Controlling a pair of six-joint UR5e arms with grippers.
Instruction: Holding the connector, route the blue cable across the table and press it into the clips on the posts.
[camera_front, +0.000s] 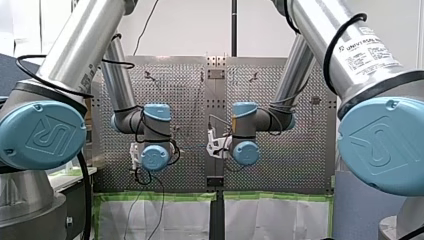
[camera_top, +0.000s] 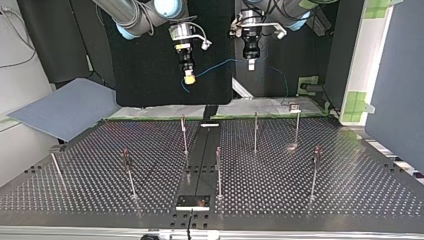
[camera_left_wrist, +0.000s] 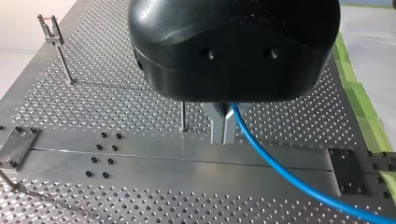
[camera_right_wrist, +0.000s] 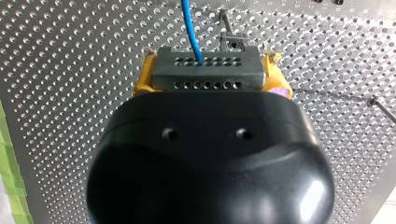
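Observation:
In the top view both grippers hang high above the perforated table (camera_top: 350, 190). My right gripper (camera_top: 189, 78), with yellow pads, is shut on the grey connector (camera_right_wrist: 208, 70). The blue cable (camera_right_wrist: 190, 28) leaves the connector's holed face. The cable (camera_top: 220, 64) sags across to my left gripper (camera_top: 251, 63). In the left wrist view my left gripper (camera_left_wrist: 224, 126) has its metal fingers (camera_left_wrist: 217, 123) shut on the blue cable (camera_left_wrist: 280, 172), which trails away beside it. Several thin posts with clips (camera_top: 184, 135) (camera_top: 255, 131) (camera_top: 218, 172) stand on the table below.
More clip posts stand at the table's sides (camera_top: 129, 172) (camera_top: 315, 172) (camera_top: 296, 125). A clip post (camera_left_wrist: 56, 46) and a thin post (camera_left_wrist: 183, 116) show under my left gripper. A grey sheet (camera_top: 65, 107) leans at the top view's left. A dark plate (camera_top: 192, 201) sits at the near edge.

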